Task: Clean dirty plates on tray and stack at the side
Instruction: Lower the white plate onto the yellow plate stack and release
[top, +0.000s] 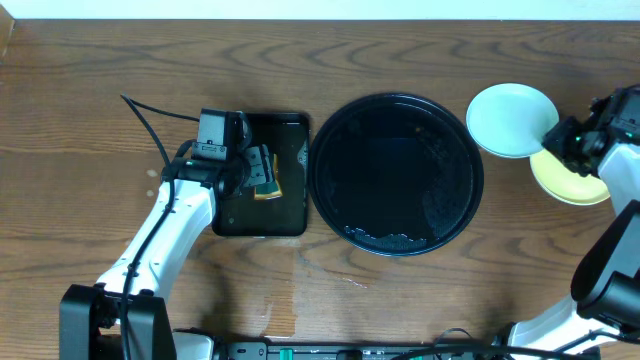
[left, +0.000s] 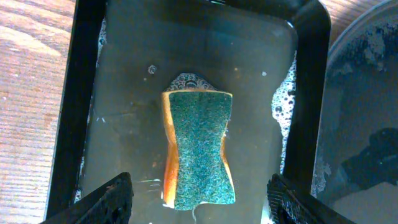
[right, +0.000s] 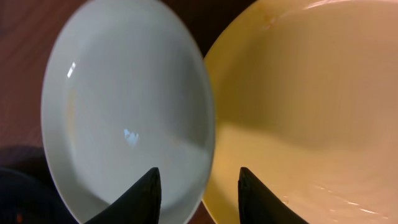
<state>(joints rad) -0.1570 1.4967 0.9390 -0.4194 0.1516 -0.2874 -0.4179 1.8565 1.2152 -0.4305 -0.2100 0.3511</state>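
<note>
The pale mint-white plate (top: 512, 120) lies on the tabletop (top: 100, 100) just right of the round black tray (top: 395, 160). Its near edge laps over the rim of the pale yellow plate (top: 575, 185) beside it, so the two overlap rather than sit squarely one on the other. No orange smear shows on either plate. A third plate is not visible, and I cannot tell whether one lies underneath. The round tray holds no plate, only water and a few suds along its near rim. The right gripper (right: 199, 186) hangs over the spot where the two rims meet, its fingers partway apart on either side of the mint plate's edge and not pinching it. This looks like the step of gripping the mint plate again to shift it onto the yellow one. To do it well, the jaws should close on the mint plate's rim. The arm should then move the smooth mint plate right, over the yellow one. The overlap is shallow, so centring the mint plate on the yellow one would make a steadier stack. Farther left, the left gripper (left: 200, 180) is partly open and empty, hovering above the green-faced sponge (left: 199, 149), which lies in the soapy water of the rectangular black tray (top: 290, 215).
</note>
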